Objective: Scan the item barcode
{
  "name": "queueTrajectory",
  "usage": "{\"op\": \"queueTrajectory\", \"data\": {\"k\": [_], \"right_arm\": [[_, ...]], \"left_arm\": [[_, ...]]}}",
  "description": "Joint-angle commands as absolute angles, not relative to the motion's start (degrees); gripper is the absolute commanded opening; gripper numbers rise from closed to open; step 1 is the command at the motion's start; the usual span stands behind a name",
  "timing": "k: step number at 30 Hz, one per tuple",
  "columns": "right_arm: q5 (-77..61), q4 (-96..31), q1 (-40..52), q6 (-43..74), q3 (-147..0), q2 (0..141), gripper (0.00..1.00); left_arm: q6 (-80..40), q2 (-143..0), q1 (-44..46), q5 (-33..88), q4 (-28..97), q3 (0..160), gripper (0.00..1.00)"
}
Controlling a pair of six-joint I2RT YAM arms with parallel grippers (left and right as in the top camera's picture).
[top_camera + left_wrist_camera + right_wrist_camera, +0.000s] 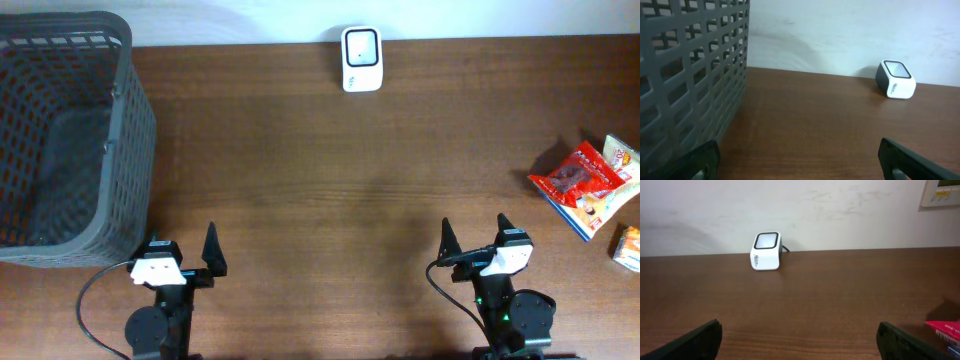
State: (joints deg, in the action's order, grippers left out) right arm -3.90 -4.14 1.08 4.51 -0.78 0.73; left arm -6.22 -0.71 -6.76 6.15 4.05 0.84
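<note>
The white barcode scanner [360,58] stands at the table's far edge, its dark window facing up; it also shows in the left wrist view [895,79] and the right wrist view [766,251]. A red snack packet [580,175] lies on a blue box at the far right, and its corner [945,327] shows in the right wrist view. My left gripper [182,250] [799,157] and right gripper [476,238] [800,332] sit at the near edge. Both are open and hold nothing.
A large dark grey mesh basket [60,140] [690,75] fills the left side, close to my left gripper. A white-yellow packet [622,155] and an orange box [628,247] lie at the right edge. A pale wall runs behind the table.
</note>
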Motion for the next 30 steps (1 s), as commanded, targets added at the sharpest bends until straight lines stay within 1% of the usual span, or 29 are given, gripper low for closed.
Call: {"op": "queueTrajectory", "data": {"k": [1,6,8,17,25,27,30], "right_arm": [[-3.4,-4.3,0.6,4.7,-0.3,0.3,0.98],[-3.4,-4.3,0.6,4.7,-0.3,0.3,0.98],[-3.4,-4.3,0.6,4.7,-0.3,0.3,0.99],[-3.4,-4.3,0.6,4.7,-0.3,0.3,0.98],[-3.4,-4.3,0.6,4.7,-0.3,0.3,0.98],[-3.4,-4.3,0.6,4.7,-0.3,0.3,0.98],[-3.4,-4.3,0.6,4.7,-0.3,0.3,0.98]], "left_arm": [[-6.3,-0.3,-5.2,5.1,4.2,0.5,0.99],[-1.4,-0.3,-0.1,4.6,4.4,0.5,0.99],[-1.5,-0.3,0.8,3.6,4.5,0.5,0.99],[1.6,-0.3,0.9,2.9,4.7,0.5,0.99],[0.9,-0.3,0.9,2.5,4.8,0.5,0.99],[1.0,-0.3,0.9,-0.5,5.0,0.5,0.99],[1.0,-0.3,0.9,-1.7,4.9,0.5,0.99]]}}
